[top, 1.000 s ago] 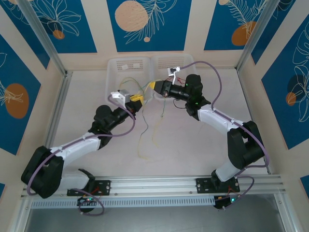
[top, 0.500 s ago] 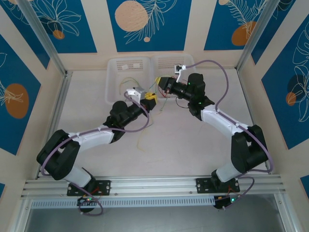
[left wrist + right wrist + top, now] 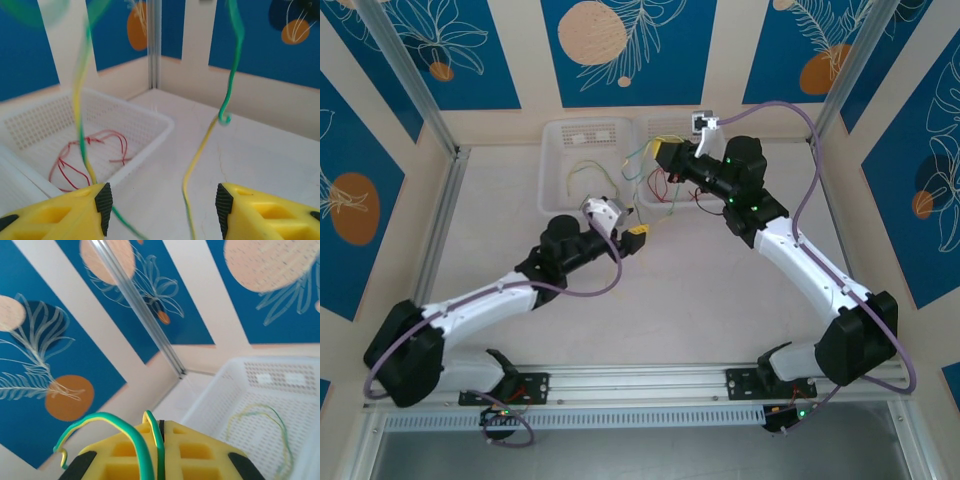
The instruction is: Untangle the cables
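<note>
My right gripper hovers over the right white basket, shut on a yellow-green cable that loops out over its fingers. That cable hangs down in front of my left gripper. In the left wrist view, one strand dangles freely between the jaws of the left gripper, which stand apart. A second strand passes the left finger. A red cable lies curled in the right basket. Another yellow-green cable rests in the left basket.
The two baskets stand side by side against the back wall. Aluminium frame posts rise at the back corners. Both arms reach inward over the middle of the table, their lavender hoses arching beside them.
My left gripper has opened, let go of the yellow-green cable and dropped back toward the near side. My right gripper has risen back and rightward over the baskets, still holding the cable.
</note>
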`<state>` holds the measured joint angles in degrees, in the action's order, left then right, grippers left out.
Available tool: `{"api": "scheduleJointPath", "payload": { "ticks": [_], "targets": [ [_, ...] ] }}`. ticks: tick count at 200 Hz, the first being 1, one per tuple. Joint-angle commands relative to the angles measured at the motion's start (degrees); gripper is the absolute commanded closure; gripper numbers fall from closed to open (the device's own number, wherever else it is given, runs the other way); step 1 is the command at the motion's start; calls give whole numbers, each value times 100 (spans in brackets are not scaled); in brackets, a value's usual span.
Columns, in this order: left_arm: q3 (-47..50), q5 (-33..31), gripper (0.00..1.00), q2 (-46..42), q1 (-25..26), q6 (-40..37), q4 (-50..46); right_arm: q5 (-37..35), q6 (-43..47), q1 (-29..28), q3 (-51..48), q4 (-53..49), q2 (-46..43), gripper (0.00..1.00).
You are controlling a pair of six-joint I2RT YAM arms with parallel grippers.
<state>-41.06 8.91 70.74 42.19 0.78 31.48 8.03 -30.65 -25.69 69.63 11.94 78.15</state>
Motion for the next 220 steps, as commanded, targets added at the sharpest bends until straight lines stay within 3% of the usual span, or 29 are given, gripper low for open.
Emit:
{"api": "scheduleJointPath", "payload": {
  "ticks": [1,36,49,70,103,137,220],
  "targets": [
    [152,-82,41,-605,9,-416,-278,-278,522,5,124,-520,-116,100],
    [637,-54,35,-1734,-54,-433,148,195,1188,-7,273,-1024,-54,100],
    [852,211,28,-2002,-317,-60,532,522,1516,3,362,-1265,-28,100],
    [321,1358,17,-1735,-850,110,-327,1080,1930,-30,438,-1513,16,100],
    [-34,2119,6,-1111,-1002,7,-419,1999,2351,-161,247,-1270,-28,100],
    [-337,3123,5,-529,-1050,351,18,2410,2746,-393,155,-1193,12,100],
    [-854,3526,11,236,-1041,253,-339,3304,2639,-651,161,-831,169,100]
  ]
}}
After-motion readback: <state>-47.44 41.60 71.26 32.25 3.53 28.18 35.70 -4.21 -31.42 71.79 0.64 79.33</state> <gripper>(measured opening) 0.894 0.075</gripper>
